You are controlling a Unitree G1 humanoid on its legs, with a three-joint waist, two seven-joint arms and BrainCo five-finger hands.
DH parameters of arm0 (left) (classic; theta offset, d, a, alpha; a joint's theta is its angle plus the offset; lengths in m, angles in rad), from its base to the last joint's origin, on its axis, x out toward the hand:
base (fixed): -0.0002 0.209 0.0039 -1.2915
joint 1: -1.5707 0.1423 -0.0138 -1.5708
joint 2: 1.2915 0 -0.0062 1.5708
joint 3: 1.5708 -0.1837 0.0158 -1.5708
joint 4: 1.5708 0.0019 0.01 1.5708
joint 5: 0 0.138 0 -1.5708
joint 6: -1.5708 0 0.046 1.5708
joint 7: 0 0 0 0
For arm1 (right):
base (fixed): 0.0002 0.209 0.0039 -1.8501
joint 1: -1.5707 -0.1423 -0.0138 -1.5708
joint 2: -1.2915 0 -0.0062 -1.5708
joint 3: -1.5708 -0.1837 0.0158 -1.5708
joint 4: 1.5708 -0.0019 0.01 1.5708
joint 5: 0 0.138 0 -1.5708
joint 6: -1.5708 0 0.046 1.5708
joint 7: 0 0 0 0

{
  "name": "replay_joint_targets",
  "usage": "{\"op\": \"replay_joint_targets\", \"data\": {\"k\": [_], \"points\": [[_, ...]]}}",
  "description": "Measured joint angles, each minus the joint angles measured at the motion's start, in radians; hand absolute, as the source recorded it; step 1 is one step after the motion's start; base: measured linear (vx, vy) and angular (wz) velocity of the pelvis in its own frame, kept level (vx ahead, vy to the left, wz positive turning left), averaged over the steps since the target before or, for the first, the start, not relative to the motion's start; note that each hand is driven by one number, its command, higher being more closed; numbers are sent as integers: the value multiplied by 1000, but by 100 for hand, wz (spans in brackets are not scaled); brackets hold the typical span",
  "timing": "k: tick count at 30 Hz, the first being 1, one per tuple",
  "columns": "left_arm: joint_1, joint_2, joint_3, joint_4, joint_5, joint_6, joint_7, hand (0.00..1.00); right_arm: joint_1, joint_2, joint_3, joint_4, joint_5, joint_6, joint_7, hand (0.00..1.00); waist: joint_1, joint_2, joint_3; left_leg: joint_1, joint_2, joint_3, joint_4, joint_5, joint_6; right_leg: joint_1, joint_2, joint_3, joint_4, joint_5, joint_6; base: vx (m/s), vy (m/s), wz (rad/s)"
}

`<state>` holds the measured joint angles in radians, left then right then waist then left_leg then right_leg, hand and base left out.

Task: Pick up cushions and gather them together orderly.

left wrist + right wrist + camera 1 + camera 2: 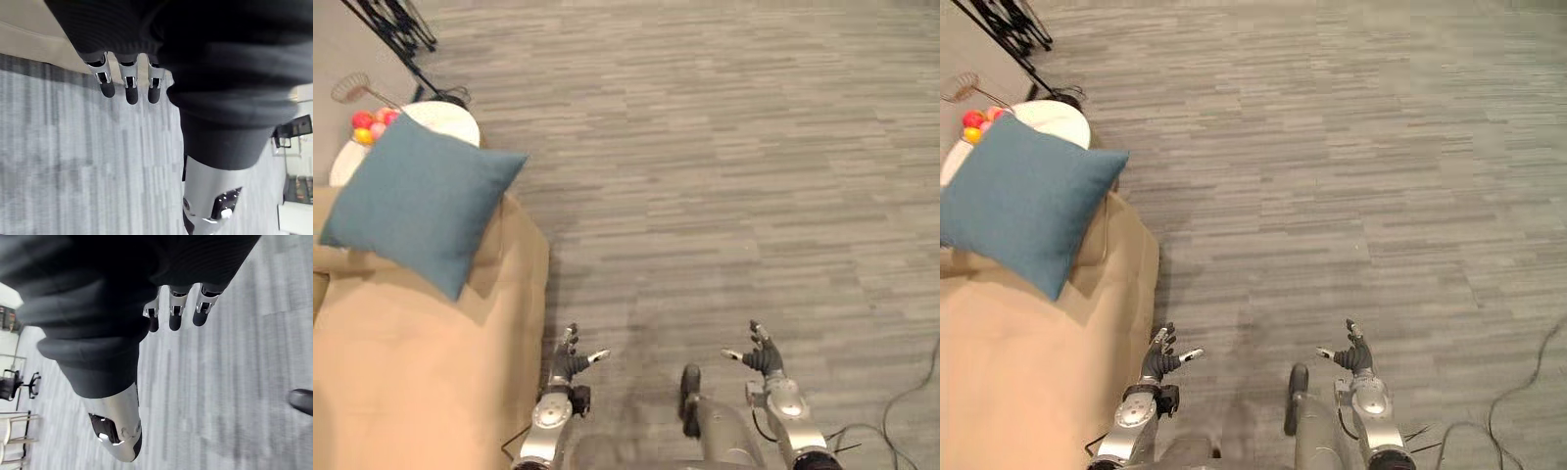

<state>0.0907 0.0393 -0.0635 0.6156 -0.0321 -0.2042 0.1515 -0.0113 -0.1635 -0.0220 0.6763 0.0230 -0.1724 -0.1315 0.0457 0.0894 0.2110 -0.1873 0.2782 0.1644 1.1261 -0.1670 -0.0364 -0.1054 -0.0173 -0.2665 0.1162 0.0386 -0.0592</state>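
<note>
**A:** What is cut off or hard to make out?

**B:** The tan sofa [401,372] runs out of view on its left and near sides. The blue cushion [416,201] covers part of a white round table [455,119] just past the sofa's far end. The coloured balls [372,124] on that table are too small to identify.

**A:** Where is the cushion?

**B:** It lies on the sofa's far end, turned slightly askew.

**A:** And the hands?

**B:** The left hand [573,360] hangs just beside the sofa's near end, over the grey floor [724,176]. The right hand [762,354] is farther out from the sofa. Both are empty, with fingers loosely straight and thumbs spread. The cushion is well apart from both hands and nearer the left.
</note>
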Motion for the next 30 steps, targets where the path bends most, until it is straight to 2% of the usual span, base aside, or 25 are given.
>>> {"op": "replay_joint_targets", "data": {"k": [1,2,3,5,6,7,8,9,11,12,13,14,15,17,18,20,21,22,23,24,25,26,27,28,30], "points": [[5,1,1,-4,-3,0,0,0,-4,-2,-2,0,9,-2,0,0,8,-8,0,-34,-10,16,-20,-15,2,36,-9,-8,-23,-5,6,519,-87,17],[15,4,6,-21,-7,-1,1,0,-6,-8,-13,1,16,-13,-1,0,26,-29,1,-115,-43,52,-120,-36,6,100,-36,-36,-61,-45,44,298,-46,20],[20,4,11,-26,-7,-2,2,0,-7,-13,-17,3,16,-15,-1,0,27,-34,2,-141,-55,65,-177,-36,6,121,-44,-53,-75,-64,59,509,-19,44],[30,0,16,-29,-7,-1,2,0,2,-39,-21,10,18,-15,-3,0,24,7,-14,-190,-84,174,-540,2,-11,182,-39,-112,-98,-108,98,525,50,71],[48,0,26,-28,-7,-1,2,0,22,-52,-23,29,18,-14,-3,0,24,26,-26,-183,-89,306,-735,120,101,225,-23,-151,-97,-148,124,588,96,121],[40,4,61,-20,-7,0,3,0,20,-21,-33,63,18,-5,-5,0,22,-23,-37,-152,-137,373,-775,133,134,251,-60,-194,-91,-173,150,601,92,125],[42,7,85,-23,-8,-1,4,0,21,-13,-34,64,17,-5,-4,0,24,-41,-45,-155,-150,408,-781,132,140,252,-73,-217,-90,-176,156,694,76,144],[48,-6,130,-23,-9,0,5,0,15,-12,-42,68,16,-5,-5,0,26,-51,-46,-166,-153,432,-734,74,226,282,-77,-260,-87,-176,167,651,90,121],[63,-19,189,3,-27,2,6,0,-4,-13,-51,94,16,-5,-3,0,43,-65,-46,-152,-167,402,-676,7,239,301,-108,-271,13,-200,212,577,111,96],[90,-22,212,27,-40,4,11,0,-1,-14,-65,95,16,-5,-1,0,58,-65,-47,-101,-187,373,-673,-22,232,284,-151,-278,197,-202,232,406,118,62],[108,-23,223,28,-43,4,14,0,0,-14,-65,95,15,-7,0,0,55,-64,-48,-76,-198,351,-681,-32,226,264,-178,-280,301,-186,252,514,154,92],[138,-17,235,30,-49,4,26,0,7,-14,-65,94,15,-9,1,0,49,-65,-55,-27,-223,299,-712,-57,196,196,-234,-246,538,-106,248,525,102,133],[144,4,245,52,-55,5,29,0,19,-14,-69,94,13,-10,2,0,45,-74,-59,21,-257,225,-744,-69,190,97,-268,-172,774,-142,211,524,49,145],[151,3,255,67,-55,6,33,0,35,-15,-79,92,13,-10,4,0,32,-71,-59,79,-272,151,-767,-69,189,10,-258,-110,863,-226,172,529,-75,159],[169,4,270,68,-56,4,44,0,46,-13,-78,83,13,-13,6,0,28,-65,-57,135,-276,87,-786,-68,189,-47,-260,-101,816,-269,158,534,-121,154],[170,3,271,70,-56,4,47,0,51,-15,-79,83,13,-16,6,0,25,-60,-57,176,-275,37,-801,-68,188,-93,-250,-82,701,-294,150,402,-153,118],[156,2,268,73,-57,3,47,0,59,-16,-79,80,14,-16,6,0,22,-51,-59,199,-267,-37,-813,-74,177,-137,-206,-8,509,-292,152,306,-161,116],[149,3,263,73,-57,3,47,0,66,-16,-79,72,14,-16,6,0,21,-46,-62,199,-258,-65,-813,-82,163,-160,-180,40,451,-285,156,441,-321,157],[122,6,252,78,-57,0,49,0,87,-13,-79,43,15,-16,6,0,16,-44,-62,199,-250,-143,-812,-110,112,-194,-125,167,321,-249,201,345,-357,175],[92,17,248,92,-56,0,51,0,95,-1,-80,43,16,-15,4,0,4,-74,-61,196,-263,-226,-804,-131,65,-188,-89,328,149,-176,223,400,-452,188],[83,19,244,96,-56,0,51,0,100,2,-80,44,16,-14,4,0,-3,-86,-57,193,-270,-258,-798,-139,53,-181,-83,368,136,-103,235,323,-421,205],[61,3,215,111,-54,2,51,0,118,-2,-90,43,26,-12,3,0,-22,-72,-61,193,-262,-337,-788,-152,31,-159,-71,351,172,-75,196,308,-379,154],[61,-9,183,97,-52,-3,45,0,129,2,-105,5,38,-9,3,0,-5,-47,-73,193,-234,-355,-793,-138,8,-164,-64,301,221,-102,160,301,-346,131],[61,-13,181,97,-51,-3,45,0,130,1,-111,-12,49,-10,3,0,-6,-46,-72,193,-225,-353,-791,-132,-2,-164,-65,281,237,-116,151,261,-308,93],[46,-20,175,94,-46,-2,44,0,135,18,-128,-58,60,-16,4,0,-14,-38,-77,176,-177,-305,-791,-94,-68,-137,-71,195,246,-135,122,189,-261,104]]}}
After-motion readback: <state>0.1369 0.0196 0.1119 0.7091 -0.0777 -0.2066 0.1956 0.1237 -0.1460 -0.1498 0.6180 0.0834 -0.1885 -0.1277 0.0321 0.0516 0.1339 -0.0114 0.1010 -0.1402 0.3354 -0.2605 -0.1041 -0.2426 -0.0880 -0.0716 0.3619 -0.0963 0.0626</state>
